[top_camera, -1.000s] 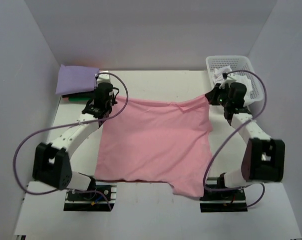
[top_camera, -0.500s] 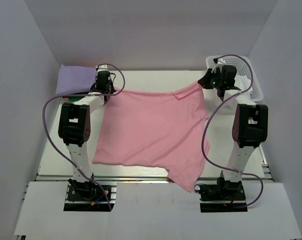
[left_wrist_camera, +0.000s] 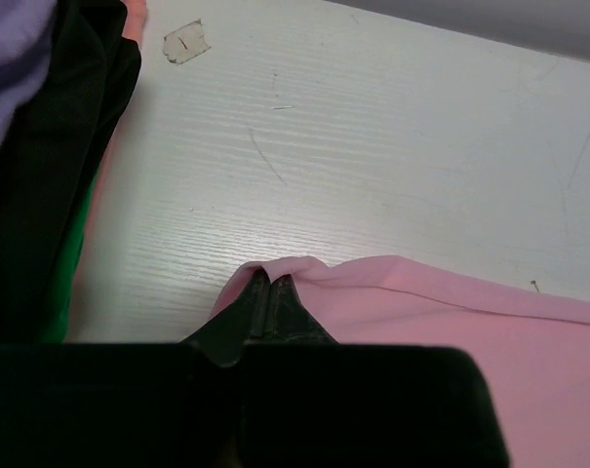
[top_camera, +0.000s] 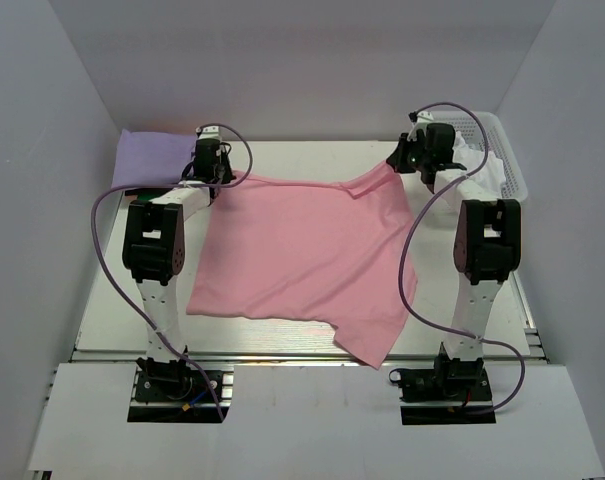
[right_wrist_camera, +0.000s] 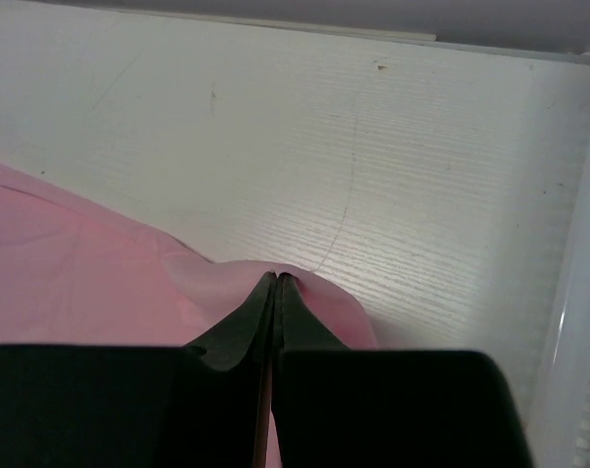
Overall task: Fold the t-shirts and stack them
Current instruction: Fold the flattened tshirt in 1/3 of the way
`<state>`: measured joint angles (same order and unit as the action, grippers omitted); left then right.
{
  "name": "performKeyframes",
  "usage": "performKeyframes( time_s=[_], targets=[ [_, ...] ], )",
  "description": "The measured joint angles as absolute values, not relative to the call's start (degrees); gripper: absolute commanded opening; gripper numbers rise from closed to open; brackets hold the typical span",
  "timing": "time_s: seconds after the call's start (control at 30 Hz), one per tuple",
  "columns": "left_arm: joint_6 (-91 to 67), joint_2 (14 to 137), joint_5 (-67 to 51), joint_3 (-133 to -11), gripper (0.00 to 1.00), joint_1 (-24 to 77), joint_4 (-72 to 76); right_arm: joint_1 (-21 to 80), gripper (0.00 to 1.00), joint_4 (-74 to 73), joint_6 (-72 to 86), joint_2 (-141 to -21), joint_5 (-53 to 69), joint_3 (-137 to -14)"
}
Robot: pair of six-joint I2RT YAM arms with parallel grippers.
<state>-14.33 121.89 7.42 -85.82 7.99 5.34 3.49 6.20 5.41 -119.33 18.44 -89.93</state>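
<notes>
The pink t-shirt lies spread over the table, its far edge stretched between my two grippers. My left gripper is shut on its far left corner. My right gripper is shut on its far right corner. The shirt's near right part hangs over the table's front edge. A folded lavender tee tops a stack at the far left, with black and green cloth under it.
A white lattice basket stands at the far right behind my right arm, its rim close to the right gripper. Grey walls close in the table on three sides. A scrap of tape lies on the tabletop.
Both arms have stretched out toward the back wall, dragging the pink t-shirt's far edge away from me and pulling it flatter. Both grips have held.
</notes>
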Motion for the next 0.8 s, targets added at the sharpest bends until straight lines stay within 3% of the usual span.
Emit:
performKeyframes(
  time_s=[0.17, 0.53, 0.8],
  targets=[
    [-13.74, 119.61, 6.85, -83.42, 0.00, 7.99, 5.41, 3.53, 0.00, 4.14, 6.04, -115.24, 16.27, -85.82],
    [-12.67, 102.91, 11.22, -70.78, 0.00, 7.99, 0.36, 3.62, 0.00, -3.77, 11.55, -89.54, 13.47, -64.42],
    [-12.34, 98.37, 12.21, -65.17, 0.00, 7.99, -5.26, 3.90, 0.00, -11.92, 15.51, -77.01, 13.98, -51.90]
  ],
)
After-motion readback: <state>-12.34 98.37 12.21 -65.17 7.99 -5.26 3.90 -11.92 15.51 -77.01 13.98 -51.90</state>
